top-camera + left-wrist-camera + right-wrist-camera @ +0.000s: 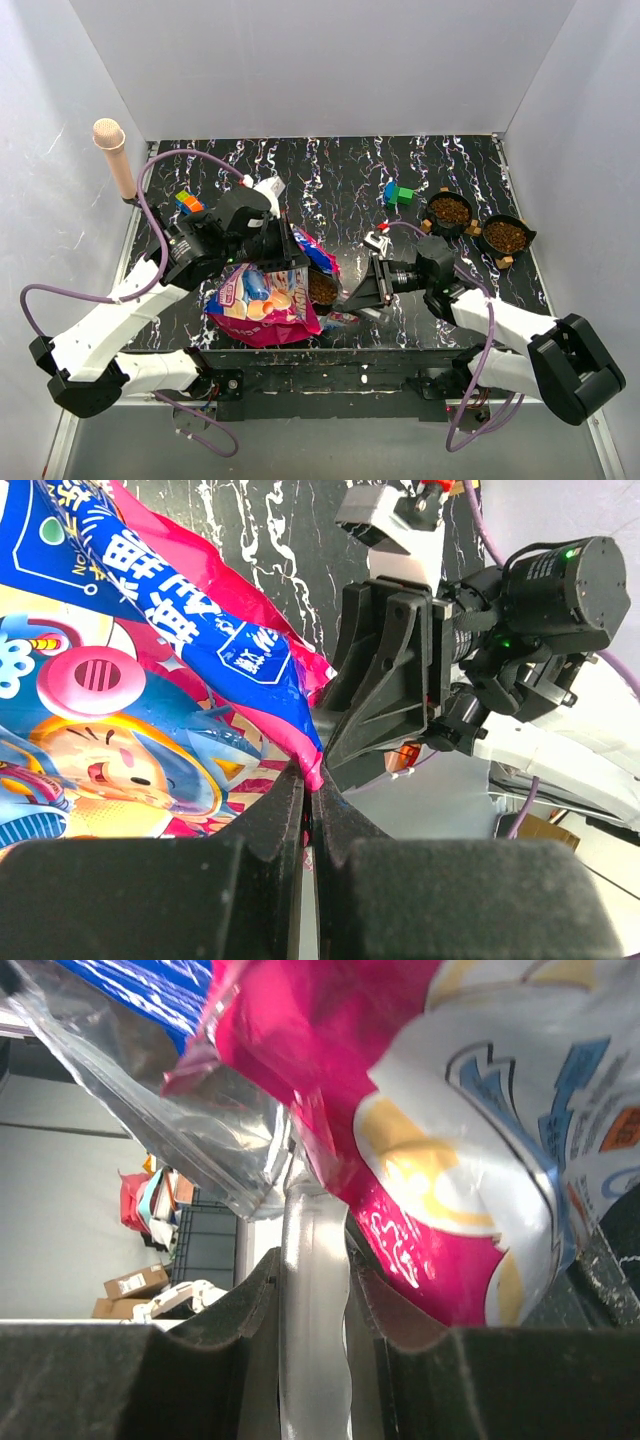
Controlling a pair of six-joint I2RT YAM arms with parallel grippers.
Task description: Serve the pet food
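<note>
The magenta-pink pet food bag [262, 300] is held by my left gripper near the front middle of the table, its mouth turned right. My left gripper [293, 258] is shut on the bag's upper edge; in the left wrist view the fingertips [310, 785] pinch the pink rim [300, 735]. My right gripper [347, 297] is shut on a scoop; in the right wrist view it [315, 1270] clamps the clear handle. Brown kibble [322, 288] shows right at the bag's mouth.
Two black bowls with kibble [450, 210] [505, 237] stand at the back right. Blue-and-green blocks [397, 193] lie left of them. A coloured block [187, 202] and a beige post [113, 155] are at the back left. White walls enclose the table.
</note>
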